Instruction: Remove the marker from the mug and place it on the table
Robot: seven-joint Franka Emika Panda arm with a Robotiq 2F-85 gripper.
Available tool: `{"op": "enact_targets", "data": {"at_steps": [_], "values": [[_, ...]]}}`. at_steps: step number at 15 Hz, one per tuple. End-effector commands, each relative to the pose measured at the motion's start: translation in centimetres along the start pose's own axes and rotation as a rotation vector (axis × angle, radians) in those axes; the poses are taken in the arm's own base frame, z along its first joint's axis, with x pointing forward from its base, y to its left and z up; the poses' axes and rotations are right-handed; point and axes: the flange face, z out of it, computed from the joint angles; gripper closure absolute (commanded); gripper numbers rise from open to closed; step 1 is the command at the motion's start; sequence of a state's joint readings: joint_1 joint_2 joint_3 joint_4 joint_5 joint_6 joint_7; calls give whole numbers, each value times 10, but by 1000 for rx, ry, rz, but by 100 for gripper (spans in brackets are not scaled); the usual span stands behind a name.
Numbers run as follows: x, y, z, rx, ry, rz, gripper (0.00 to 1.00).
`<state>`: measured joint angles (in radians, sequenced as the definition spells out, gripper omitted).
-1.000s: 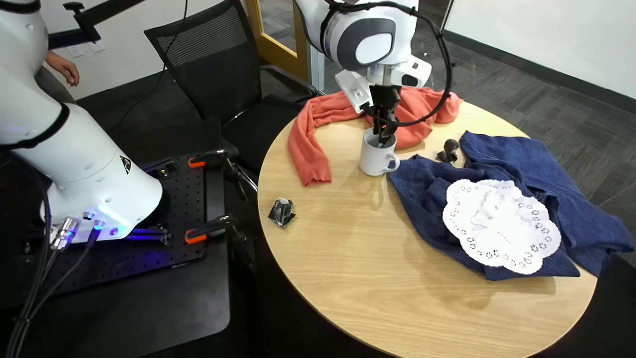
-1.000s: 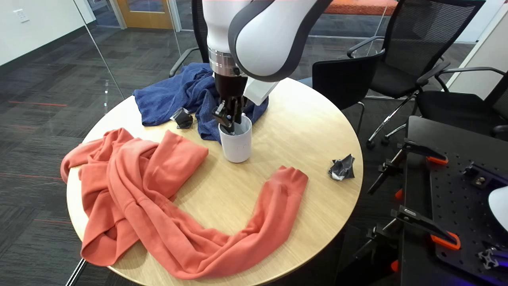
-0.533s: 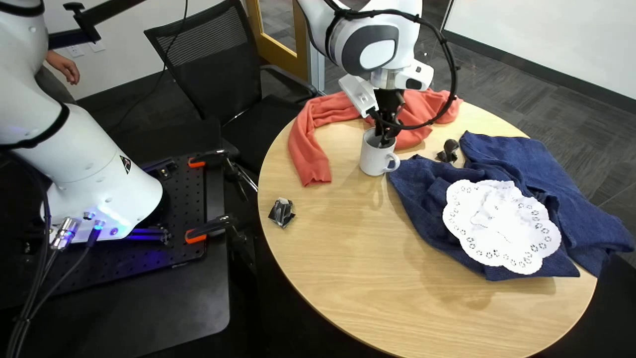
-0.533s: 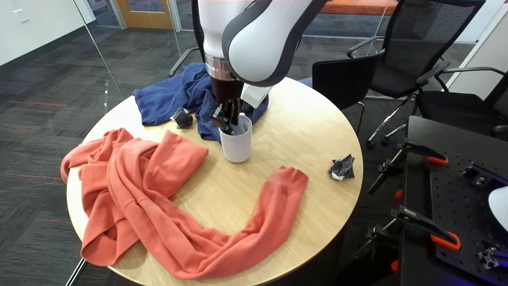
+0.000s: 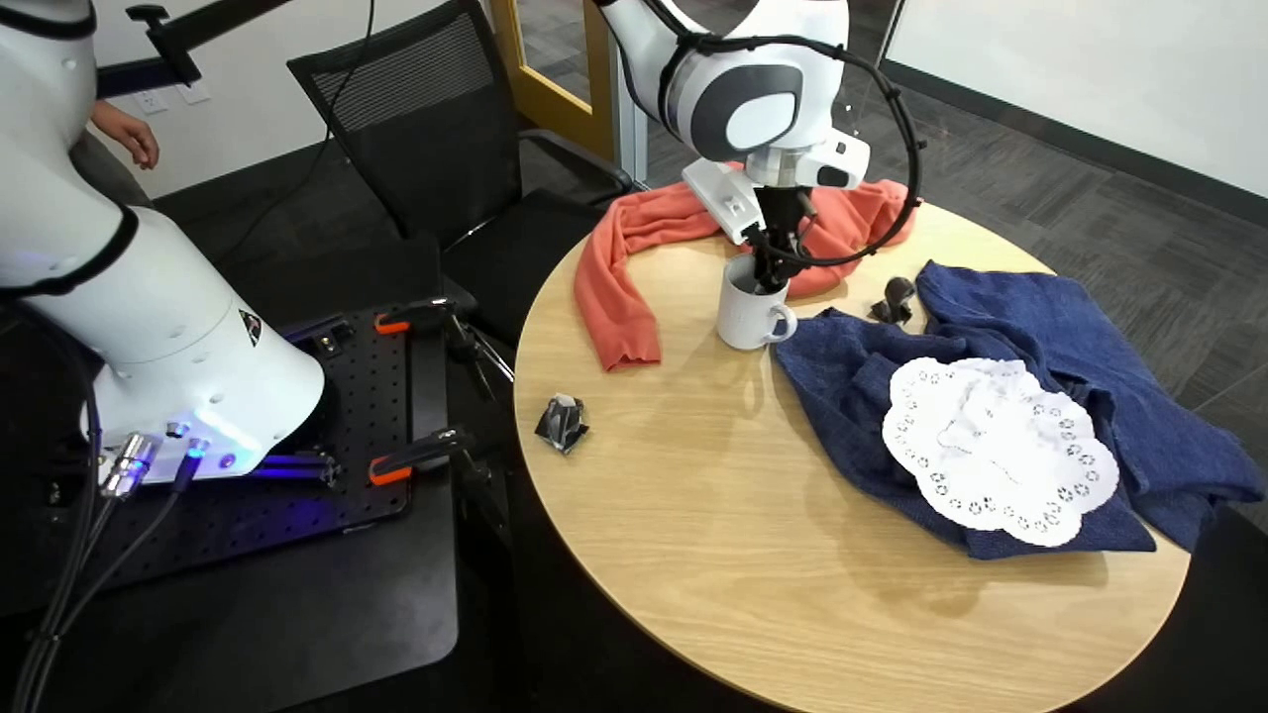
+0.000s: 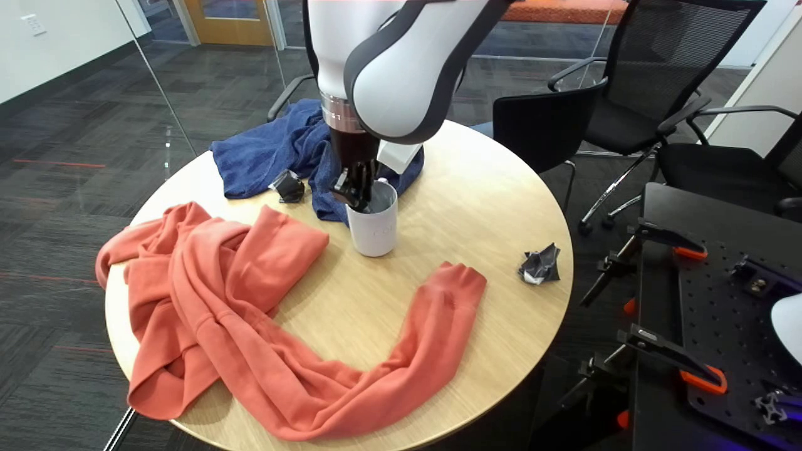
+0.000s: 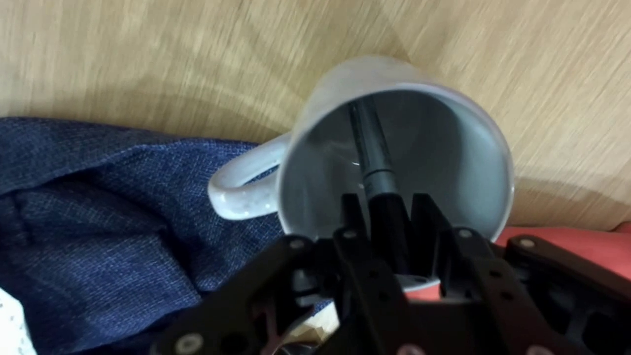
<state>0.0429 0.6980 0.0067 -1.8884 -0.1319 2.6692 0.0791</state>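
Note:
The white mug (image 5: 745, 315) stands upright on the round tan table (image 5: 693, 485), also seen in an exterior view (image 6: 374, 235). In the wrist view the mug (image 7: 434, 138) shows its handle at the left. The marker (image 7: 372, 143) leans inside it, grey at the far end with a black near end. My gripper (image 7: 387, 202) has its fingers on either side of the marker's black end, with narrow gaps at the fingertips. In both exterior views the gripper (image 5: 771, 282) (image 6: 358, 203) reaches into the mug's mouth, and the marker cannot be made out there.
A dark blue cloth (image 5: 852, 406) lies beside the mug's handle, with a white doily (image 5: 1001, 451) on it. An orange sweatshirt (image 6: 238, 300) lies on the opposite side. Crumpled black objects (image 5: 563, 424) (image 5: 895, 300) rest on the table.
My gripper has moved slightly lower and sideways into the mug's mouth, toward the sweatshirt. Its fingers look closer together in an exterior view. The mug has not moved.

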Motion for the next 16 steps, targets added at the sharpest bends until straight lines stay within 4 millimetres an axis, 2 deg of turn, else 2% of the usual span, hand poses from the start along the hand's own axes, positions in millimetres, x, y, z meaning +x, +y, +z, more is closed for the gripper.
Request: {"op": "enact_targets", "data": {"at_steps": [1, 5, 8, 10, 16], "values": [[6, 4, -3, 8, -3, -11, 98], [1, 2, -21, 4, 15, 1, 94], [-1, 0, -45, 8, 41, 0, 94], [-3, -1, -66, 5, 58, 3, 94], [-22, -4, -147, -11, 142, 1, 94]]}}
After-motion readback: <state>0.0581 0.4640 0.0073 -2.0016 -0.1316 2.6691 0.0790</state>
